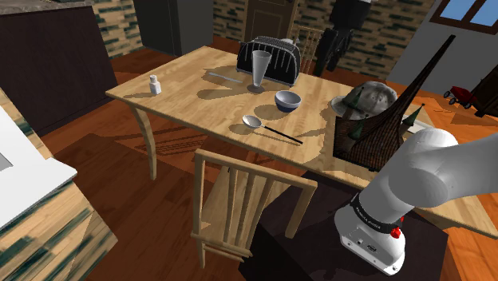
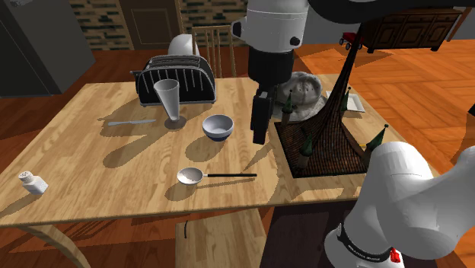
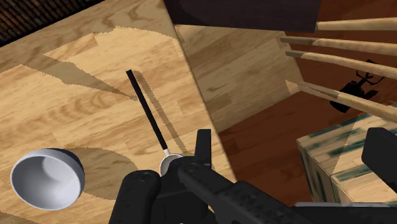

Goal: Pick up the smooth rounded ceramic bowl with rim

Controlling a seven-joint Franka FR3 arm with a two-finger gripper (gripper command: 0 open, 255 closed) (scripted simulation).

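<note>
The bowl (image 2: pixel 218 126) is small, round and bluish white with a plain rim. It stands upright near the middle of the wooden table (image 2: pixel 91 164), in front of the toaster; it shows again in the shoulder view (image 1: pixel 288 100) and the wrist view (image 3: pixel 48 179). My black gripper (image 2: pixel 259 135) hangs from the arm above the table, to the second exterior view's right of the bowl and well clear of it. In the wrist view the gripper (image 3: pixel 292 151) is open, its fingers (image 3: pixel 203 145) far apart with nothing between them, and the bowl lies off to one side.
A metal spoon (image 2: pixel 190 177) with a black handle lies near the table's front edge. A tall glass (image 2: pixel 170 103), a toaster (image 2: pixel 175 80), a knife (image 2: pixel 129 122) and a salt shaker (image 2: pixel 32 181) share the table. A dark mesh rack (image 2: pixel 323 145) stands beside the gripper. A wooden chair (image 1: pixel 239 199) faces the table.
</note>
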